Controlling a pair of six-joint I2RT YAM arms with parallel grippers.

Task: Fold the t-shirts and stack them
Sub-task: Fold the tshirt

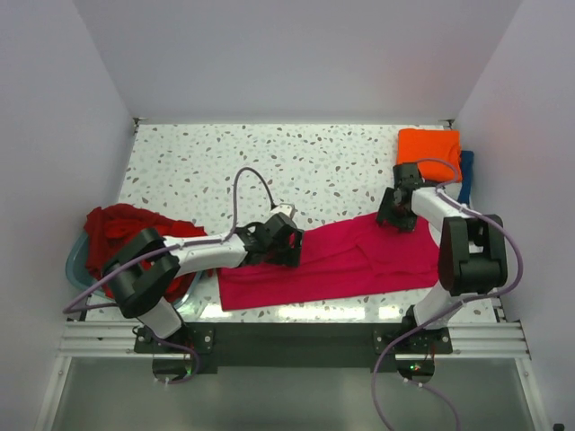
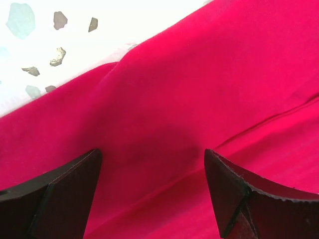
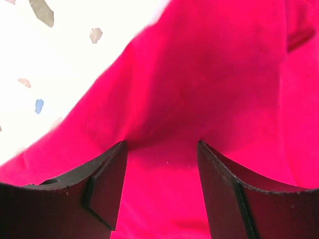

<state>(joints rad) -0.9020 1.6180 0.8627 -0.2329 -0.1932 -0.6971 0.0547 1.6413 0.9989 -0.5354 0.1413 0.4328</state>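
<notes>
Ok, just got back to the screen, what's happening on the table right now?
Both arms are on the magenta-pink t-shirt, stretched out along the near edge of the table. The left hand is down at its far left edge, the right hand at its far right corner; both have fingers apart and neither seems to pinch cloth. A folded orange t-shirt sits back right with a navy one beside it. Dark red t-shirts lie crumpled in the pale blue tub at left.

Magenta-pink t-shirt (image 1: 341, 265), orange t-shirt (image 1: 429, 144), dark red t-shirts (image 1: 121, 229), speckled table (image 1: 314, 162)
</notes>
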